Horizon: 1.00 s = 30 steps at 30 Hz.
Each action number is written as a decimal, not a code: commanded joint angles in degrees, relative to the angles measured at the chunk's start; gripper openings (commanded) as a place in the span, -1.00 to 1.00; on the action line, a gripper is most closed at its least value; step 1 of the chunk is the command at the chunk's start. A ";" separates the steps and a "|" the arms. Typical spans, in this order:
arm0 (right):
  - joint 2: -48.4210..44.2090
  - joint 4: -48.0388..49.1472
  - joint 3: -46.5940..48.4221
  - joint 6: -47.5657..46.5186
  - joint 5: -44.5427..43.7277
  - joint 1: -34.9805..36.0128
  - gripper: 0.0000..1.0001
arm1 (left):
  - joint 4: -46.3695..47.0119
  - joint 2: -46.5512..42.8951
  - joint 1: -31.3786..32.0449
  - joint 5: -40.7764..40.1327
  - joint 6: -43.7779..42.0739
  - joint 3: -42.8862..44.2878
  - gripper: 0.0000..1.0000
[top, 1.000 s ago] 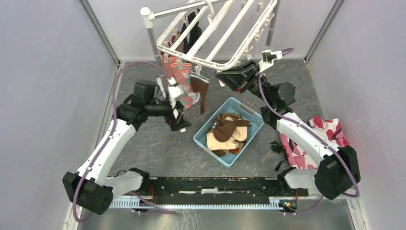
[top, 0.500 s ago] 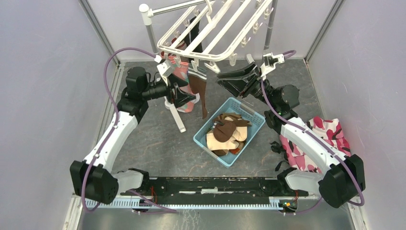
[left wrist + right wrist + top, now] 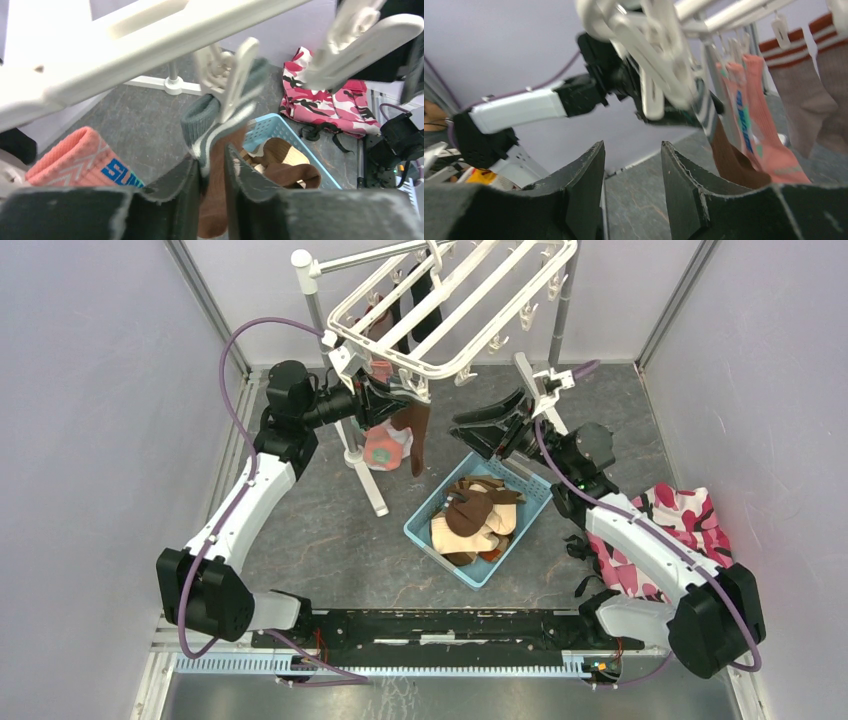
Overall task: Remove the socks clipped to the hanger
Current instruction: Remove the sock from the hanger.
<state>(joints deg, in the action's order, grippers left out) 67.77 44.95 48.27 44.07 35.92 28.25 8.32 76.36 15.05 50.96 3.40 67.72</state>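
Socks (image 3: 410,435) hang from the near-left corner of the hanger (image 3: 515,310): a brown sock (image 3: 214,210) with a grey-and-white cuff, held by a white clip (image 3: 235,80), and a coral pink sock (image 3: 75,157) just beside it. The left gripper (image 3: 210,160) sits directly under that clip, its fingers (image 3: 175,195) still parted on either side of the brown sock at the cuff. The right gripper (image 3: 631,150) is below the hanger's near edge, to the right of the clipped socks, with its jaws spread and nothing between them. Loose socks (image 3: 475,510) lie in the blue basket (image 3: 425,530) on the floor, nearer than the hanger.
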 commanded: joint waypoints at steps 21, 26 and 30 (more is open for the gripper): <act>10.89 10.81 -2.24 -10.94 -1.01 5.84 0.16 | -2.95 -9.89 3.38 -1.06 13.25 0.66 -0.96; 4.96 5.69 -4.01 -16.31 -4.60 7.81 0.19 | -3.07 -13.03 7.28 -5.04 17.53 -0.29 -0.96; 0.34 0.59 -4.06 -21.04 -8.73 9.90 0.23 | -4.76 -12.59 12.84 -9.08 17.63 0.94 -0.96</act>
<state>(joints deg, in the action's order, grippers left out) 73.32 47.83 44.05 29.12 31.40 36.51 4.78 64.10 23.59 46.24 17.04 67.85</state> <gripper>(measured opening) 0.608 0.044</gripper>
